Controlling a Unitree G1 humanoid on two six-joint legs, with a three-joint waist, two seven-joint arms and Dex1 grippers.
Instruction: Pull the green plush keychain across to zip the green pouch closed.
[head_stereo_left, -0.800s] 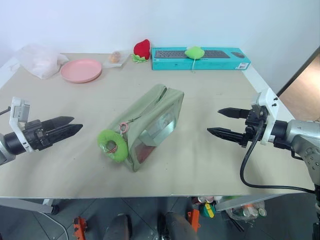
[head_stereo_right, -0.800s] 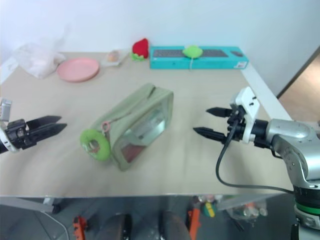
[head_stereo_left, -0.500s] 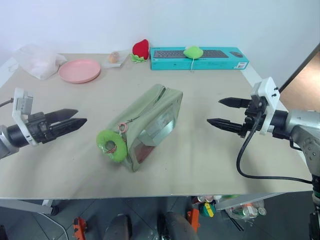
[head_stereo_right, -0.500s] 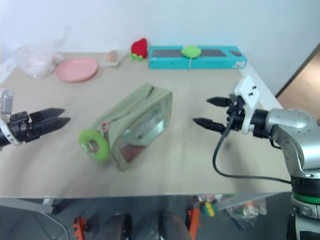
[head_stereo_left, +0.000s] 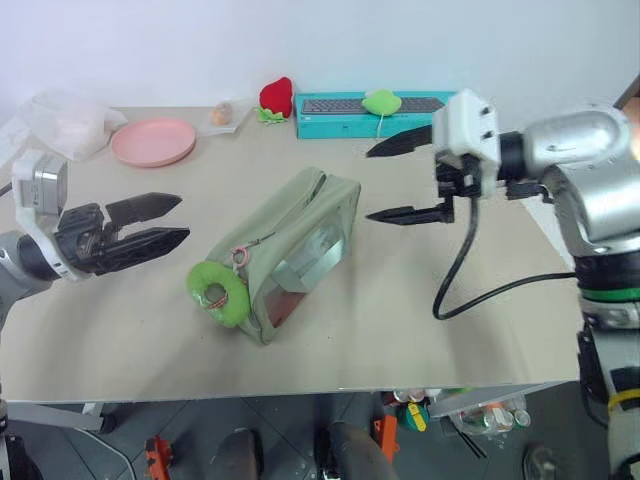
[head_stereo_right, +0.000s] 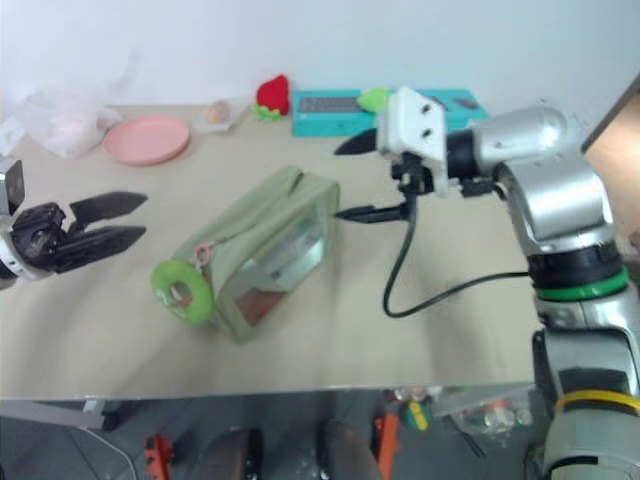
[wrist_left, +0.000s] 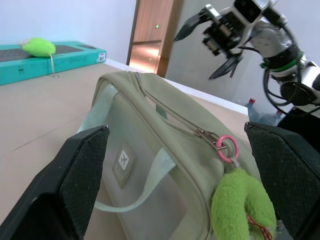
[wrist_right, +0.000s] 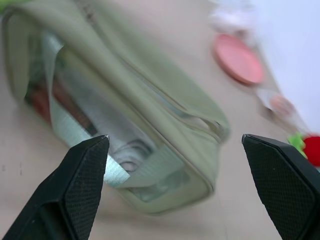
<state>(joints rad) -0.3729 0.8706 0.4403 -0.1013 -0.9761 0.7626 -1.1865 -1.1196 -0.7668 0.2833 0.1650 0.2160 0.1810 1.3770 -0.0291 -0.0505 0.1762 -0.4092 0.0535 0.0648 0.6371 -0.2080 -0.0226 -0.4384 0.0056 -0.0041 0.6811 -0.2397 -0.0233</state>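
Green pouch (head_stereo_left: 295, 250) stands upright near the middle of the table (head_stereo_left: 420, 330), long axis running from the near-left toward the far-right corner. Green plush keychain (head_stereo_left: 219, 294) hangs off its near-left end on a small pink ring (wrist_left: 226, 147), resting on the tabletop closest to the near edge.

Change since half a second ago: right gripper (head_stereo_left: 403, 178) has swung up and inward from the right edge and now hovers over the pouch's far end, fingers spread wide, holding nothing. Left gripper (head_stereo_left: 160, 222) has crept slightly toward the pouch from the left edge; also wide open and empty, well apart from the keychain. Pouch and keychain have not moved.

Reading: both arms are closing in, nothing gripped yet. Likely the right is setting up to steady the far end while the left goes for the plush. Zip pull sits at the near-left end, so the whole run remains to be pulled.

View differences: left wrist view shows the zipper line, the pink ring on the slider and the plush dangling below it, with the right gripper raised beyond. Right wrist view looks down on the pouch's clear side panel (wrist_right: 90, 135) and a webbing strap, with the pink plate (wrist_right: 239, 59) beyond. Head views add the keyboard box (head_stereo_left: 350, 115) and strawberry plush (head_stereo_left: 276, 97) along the far edge
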